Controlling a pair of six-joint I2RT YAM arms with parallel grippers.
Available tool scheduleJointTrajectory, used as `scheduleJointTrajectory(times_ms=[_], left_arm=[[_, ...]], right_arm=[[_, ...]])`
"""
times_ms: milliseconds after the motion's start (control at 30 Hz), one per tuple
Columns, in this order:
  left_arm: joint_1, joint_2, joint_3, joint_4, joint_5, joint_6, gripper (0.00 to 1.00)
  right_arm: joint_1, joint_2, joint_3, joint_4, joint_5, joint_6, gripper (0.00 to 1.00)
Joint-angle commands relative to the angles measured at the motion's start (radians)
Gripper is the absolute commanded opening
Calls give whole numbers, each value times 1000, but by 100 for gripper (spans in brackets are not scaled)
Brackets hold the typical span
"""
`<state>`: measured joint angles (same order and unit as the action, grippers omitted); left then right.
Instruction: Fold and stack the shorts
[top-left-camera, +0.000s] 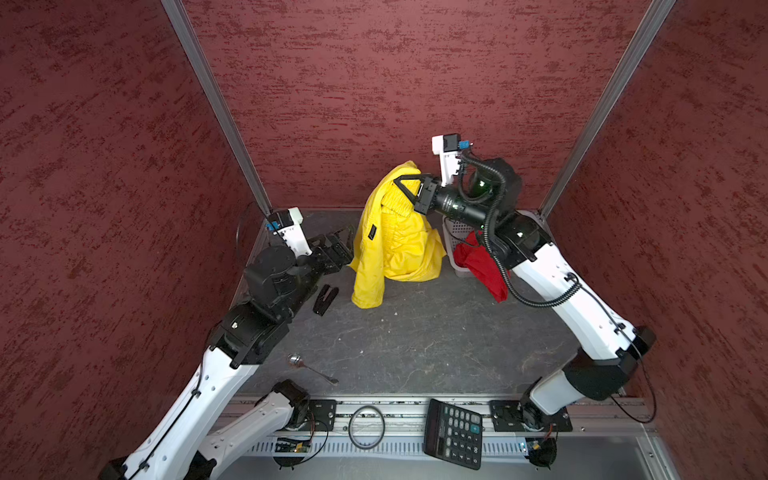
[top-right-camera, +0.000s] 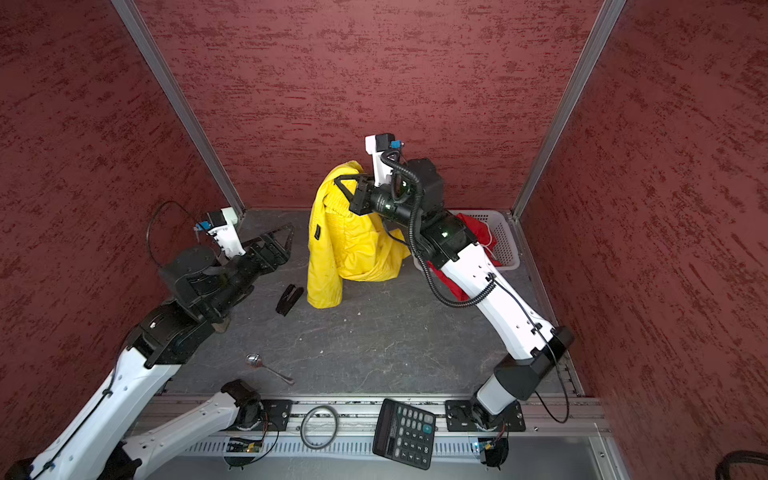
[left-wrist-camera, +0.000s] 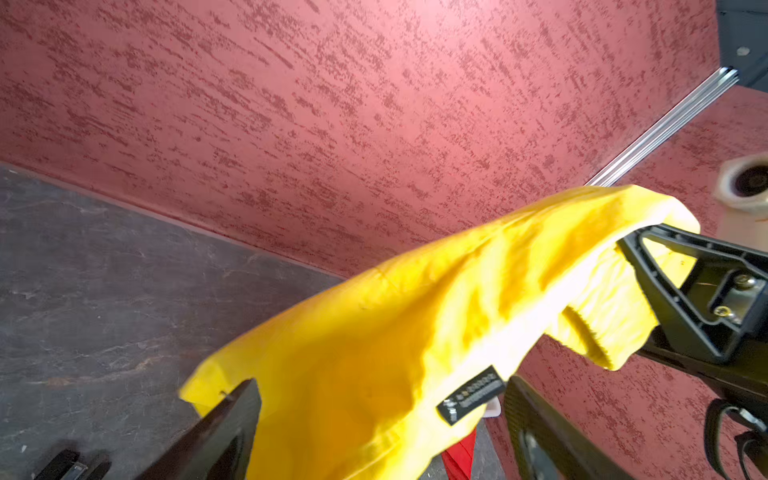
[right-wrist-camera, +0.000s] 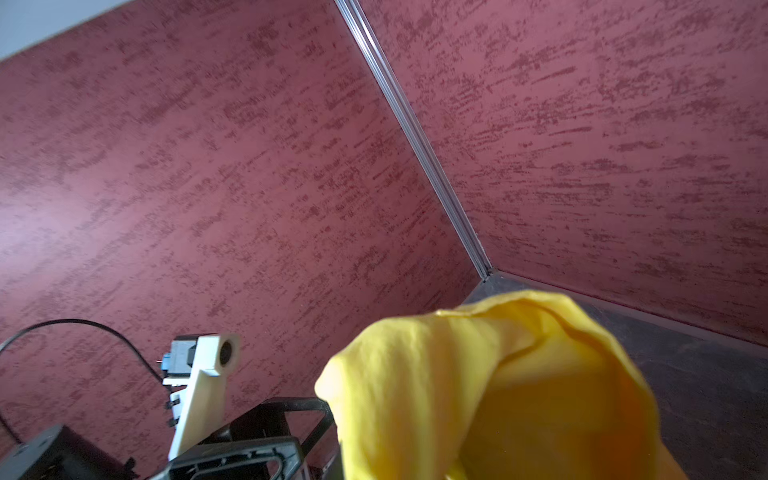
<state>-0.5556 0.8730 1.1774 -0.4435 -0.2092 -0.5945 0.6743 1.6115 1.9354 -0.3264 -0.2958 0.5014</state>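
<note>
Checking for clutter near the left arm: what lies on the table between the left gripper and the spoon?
A small black clip-like object lies on the table between the left gripper and the spoon, in both top views.

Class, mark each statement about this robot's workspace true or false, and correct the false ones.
1. The right arm's jaws grip the bright yellow fabric shorts, holding their top up off the table. True.
2. The left arm's jaws are shut on the yellow shorts. False: they stand open beside them, holding nothing.
3. The bright red fabric shorts lie folded flat on the table. False: they hang crumpled over the rim of the white perforated plastic basket.
4. A black calculator lies on the front metal rail. True.
5. The metal spoon lies in the basket. False: it lies on the dark grey table.
</note>
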Motion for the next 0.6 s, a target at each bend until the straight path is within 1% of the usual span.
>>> scheduleJointTrajectory(times_ms=[0,100,167,267,367,433,467,533,567], left_arm=[[-4,54,-3,-5,49,-4,94],[-8,101,21,11,92,-1,95],[-12,139,50,18,146,6,95],[-37,210,111,26,220,29,95],[-55,270,148,51,286,41,95],[-53,295,150,62,289,34,95],[-50,305,143,71,290,25,95],[-44,316,121,95,313,8,95],[-44,321,111,105,332,6,95]], right_arm=[[-4,-32,61,-133,178,-109,8],[-4,-39,13,-187,297,-173,7],[-4,-44,-26,-205,333,-203,6],[-5,-34,-50,-231,325,-213,4],[-5,-24,-67,-217,238,-202,4],[-7,-17,-71,-206,196,-200,9],[-8,-13,-71,-210,196,-206,12],[-16,-6,-74,-236,251,-212,17],[-29,-1,-83,-250,272,-210,16]])
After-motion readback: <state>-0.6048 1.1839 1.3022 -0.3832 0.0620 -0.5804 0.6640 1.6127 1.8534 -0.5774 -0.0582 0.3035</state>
